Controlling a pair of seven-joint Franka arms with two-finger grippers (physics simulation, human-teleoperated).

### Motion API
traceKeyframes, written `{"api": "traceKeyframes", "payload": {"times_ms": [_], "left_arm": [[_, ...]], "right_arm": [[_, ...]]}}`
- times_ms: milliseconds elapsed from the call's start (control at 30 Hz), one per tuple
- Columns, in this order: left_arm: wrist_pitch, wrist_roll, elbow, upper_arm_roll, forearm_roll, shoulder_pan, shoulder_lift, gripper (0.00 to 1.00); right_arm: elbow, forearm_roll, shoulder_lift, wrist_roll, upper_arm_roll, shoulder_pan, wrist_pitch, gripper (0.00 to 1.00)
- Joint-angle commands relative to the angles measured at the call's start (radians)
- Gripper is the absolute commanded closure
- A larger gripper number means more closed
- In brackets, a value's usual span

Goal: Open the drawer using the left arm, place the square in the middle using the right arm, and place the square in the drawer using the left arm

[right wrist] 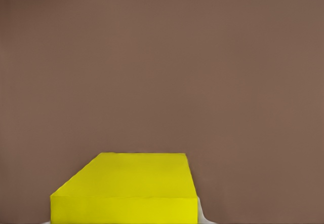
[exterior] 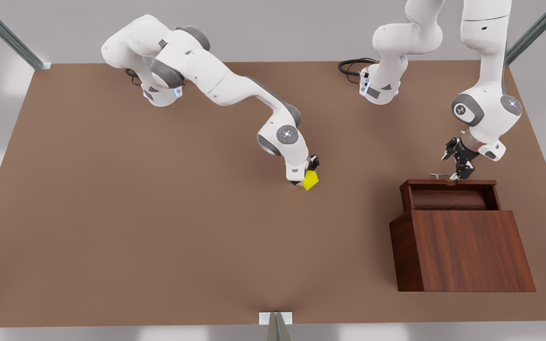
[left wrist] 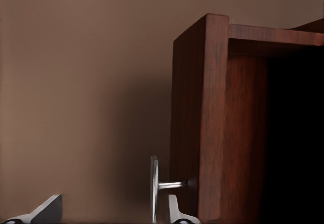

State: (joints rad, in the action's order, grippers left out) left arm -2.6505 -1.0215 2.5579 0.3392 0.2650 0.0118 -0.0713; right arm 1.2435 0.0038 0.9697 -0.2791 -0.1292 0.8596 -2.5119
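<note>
The square, a small yellow cube, sits between the fingers of my right gripper, which is shut on it just above the tabletop near the middle. In the right wrist view the square is close up. The drawer stands pulled out from the wooden cabinet toward the back of the table. My left gripper hovers at the silver handle. In the left wrist view its fingers are spread wide, open, with the handle between them.
Brown tabletop stretches across the front view's left. Black cables lie by the arm base at the back. Metal frame posts stand at the back corners, and a bracket sits on the front edge.
</note>
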Motion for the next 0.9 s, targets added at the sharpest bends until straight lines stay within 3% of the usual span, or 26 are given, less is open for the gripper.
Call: {"api": "traceKeyframes", "payload": {"times_ms": [0, 67, 100, 133, 200, 233, 400, 500, 533, 600, 633, 667, 733, 867], "left_arm": [[0.000, 0.000, 0.007, 0.000, -0.001, 0.004, -0.010, 0.00], [0.000, 0.001, 0.021, 0.000, -0.001, 0.004, -0.022, 0.00], [0.053, 0.004, 0.028, 0.013, -0.010, 0.004, -0.085, 0.00], [0.187, 0.008, 0.028, 0.064, -0.113, 0.004, -0.221, 0.00], [0.297, 0.050, -0.021, 0.095, -0.210, 0.039, -0.277, 0.00], [0.398, 0.191, -0.129, 0.095, -0.210, 0.076, -0.248, 0.00], [0.704, 0.756, -0.685, 0.080, -0.181, 0.241, 0.088, 0.00], [0.862, 0.934, -0.953, 0.031, -0.153, 0.255, 0.248, 0.00], [0.906, 0.934, -1.045, 0.000, -0.153, 0.258, 0.300, 0.00], [0.902, 0.934, -1.053, -0.071, -0.155, 0.258, 0.312, 0.00], [0.900, 0.936, -1.053, -0.123, -0.155, 0.257, 0.320, 0.00], [0.900, 0.936, -1.053, -0.196, -0.161, 0.258, 0.329, 0.00], [0.899, 1.035, -1.053, -0.341, -0.176, 0.260, 0.361, 0.00], [0.866, 1.325, -1.044, -0.434, -0.182, 0.289, 0.426, 0.00]], "right_arm": [[-0.025, -0.002, 0.017, -0.026, 0.000, 0.007, 0.001, 0.33], [-0.042, -0.002, 0.044, -0.072, 0.026, 0.036, -0.030, 0.30], [-0.038, -0.002, 0.043, -0.074, 0.026, 0.036, -0.038, 0.10], [-0.038, -0.002, 0.041, -0.074, 0.026, 0.036, -0.039, 0.00], [-0.038, -0.002, 0.041, -0.080, 0.034, 0.036, -0.045, 0.00], [-0.035, -0.002, 0.038, -0.081, 0.034, 0.035, -0.045, 0.00], [-0.026, 0.004, -0.011, -0.077, 0.039, 0.032, -0.030, 0.00], [0.068, 0.025, -0.190, -0.066, 0.049, 0.000, 0.018, 0.00], [0.167, 0.015, -0.330, -0.055, 0.053, -0.054, 0.080, 0.00], [0.428, 0.024, -0.637, -0.049, 0.051, -0.209, 0.168, 0.00], [0.430, 0.024, -0.706, -0.052, 0.054, -0.333, 0.448, 0.00], [0.441, 0.022, -0.749, -0.043, 0.054, -0.470, 0.593, 0.00], [0.433, 0.013, -0.885, 0.182, 0.057, -0.714, 0.734, 0.00], [0.412, -0.005, -0.930, 0.443, 0.273, -0.737, 0.823, 0.00]]}}
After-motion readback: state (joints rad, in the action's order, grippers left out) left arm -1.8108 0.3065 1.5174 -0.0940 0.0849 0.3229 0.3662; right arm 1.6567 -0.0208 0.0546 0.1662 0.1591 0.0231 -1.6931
